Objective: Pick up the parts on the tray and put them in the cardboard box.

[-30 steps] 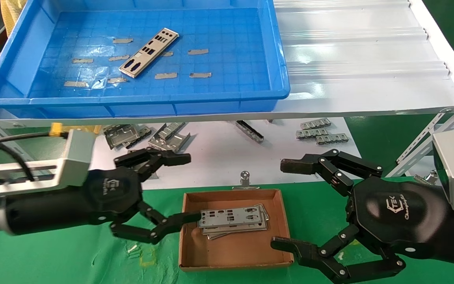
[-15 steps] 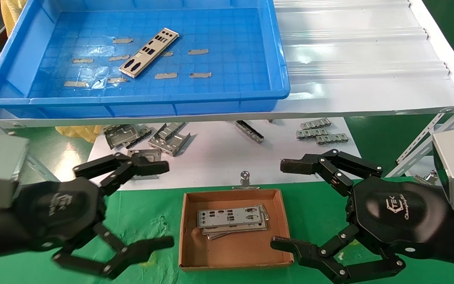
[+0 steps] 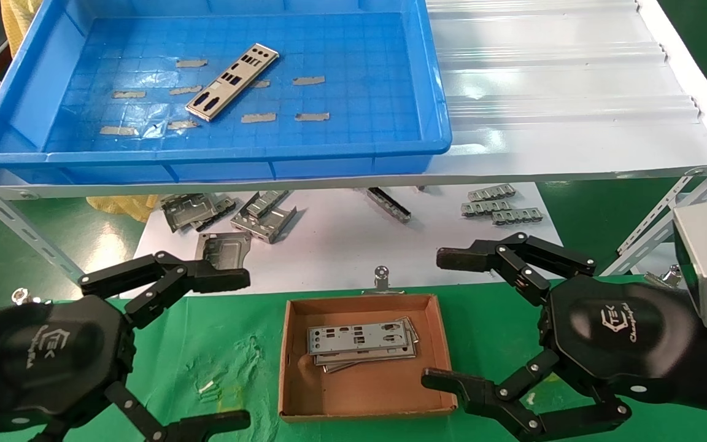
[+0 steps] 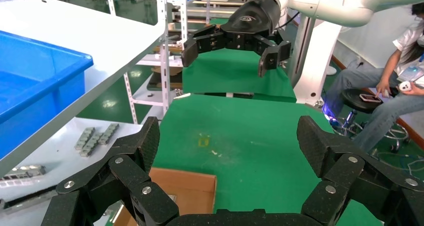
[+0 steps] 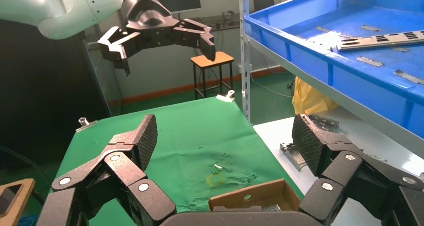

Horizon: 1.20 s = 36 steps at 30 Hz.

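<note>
One flat silver part [image 3: 232, 82] lies at an angle on the floor of the blue tray [image 3: 329, 167] on the upper shelf; it also shows in the right wrist view [image 5: 380, 40]. The cardboard box [image 3: 439, 344] sits on the green cloth with a stack of parts [image 3: 363, 342] inside. My left gripper [image 3: 234, 350] is open and empty, low at the left of the box. My right gripper [image 3: 442, 319] is open and empty, just right of the box. In the left wrist view a box corner [image 4: 195, 191] lies below the open jaws [image 4: 227, 141].
Bent grey brackets [image 3: 264, 216] and small slotted strips [image 3: 501, 207] lie on the white sheet under the shelf. A metal clip [image 3: 381, 277] stands behind the box. White shelf struts [image 3: 16, 224] slant down at both sides.
My left gripper has drawn back from over the box to the left and up, empty and open. The stack of parts stays in the box. The right arm has not moved.
</note>
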{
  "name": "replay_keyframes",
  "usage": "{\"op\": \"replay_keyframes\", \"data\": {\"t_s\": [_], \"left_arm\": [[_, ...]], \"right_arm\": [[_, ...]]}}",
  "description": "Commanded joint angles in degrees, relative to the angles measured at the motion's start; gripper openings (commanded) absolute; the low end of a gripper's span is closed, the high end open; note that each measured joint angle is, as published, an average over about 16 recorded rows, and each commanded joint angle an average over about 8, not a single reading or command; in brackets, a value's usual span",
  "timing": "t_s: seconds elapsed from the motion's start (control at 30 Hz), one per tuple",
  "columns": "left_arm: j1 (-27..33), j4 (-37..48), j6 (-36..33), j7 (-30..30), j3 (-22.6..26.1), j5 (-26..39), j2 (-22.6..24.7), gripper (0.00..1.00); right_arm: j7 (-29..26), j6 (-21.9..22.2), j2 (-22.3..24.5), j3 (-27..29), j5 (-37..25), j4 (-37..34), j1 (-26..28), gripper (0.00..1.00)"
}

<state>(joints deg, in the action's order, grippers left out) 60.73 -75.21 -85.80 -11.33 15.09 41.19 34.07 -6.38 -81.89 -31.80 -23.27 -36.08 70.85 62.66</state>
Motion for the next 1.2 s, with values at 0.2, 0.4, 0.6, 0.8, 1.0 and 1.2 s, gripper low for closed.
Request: {"op": "replay_keyframes", "data": {"t_s": [0.2,0.4,0.6,0.8,1.0,1.2], "left_arm": [[0.33,0.73,0.03,0.3,0.4,0.26,0.4,1.0],[0.54,1.12,0.05,0.43,0.63,0.42,0.63,1.0],[0.67,1.36,0.08,0.5,0.77,0.53,0.78,1.0],[0.75,1.51,0.1,0.56,0.85,0.59,0.87,1.0],[0.79,1.61,0.12,0.58,0.89,0.63,0.92,1.0],[0.81,1.66,0.13,0.61,0.91,0.66,0.94,1.0]], "right_arm": [[0.0,0.0,0.0,0.0,0.0,0.0,0.0,1.0],[0.0,0.0,0.0,0.0,0.0,-0.01,0.0,1.0],[0.0,0.0,0.0,0.0,0.0,-0.01,0.0,1.0],[0.0,0.0,0.0,0.0,0.0,-0.01,0.0,1.0],[0.0,0.0,0.0,0.0,0.0,-0.01,0.0,1.0],[0.0,0.0,0.0,0.0,0.0,-0.01,0.0,1.0]]}}
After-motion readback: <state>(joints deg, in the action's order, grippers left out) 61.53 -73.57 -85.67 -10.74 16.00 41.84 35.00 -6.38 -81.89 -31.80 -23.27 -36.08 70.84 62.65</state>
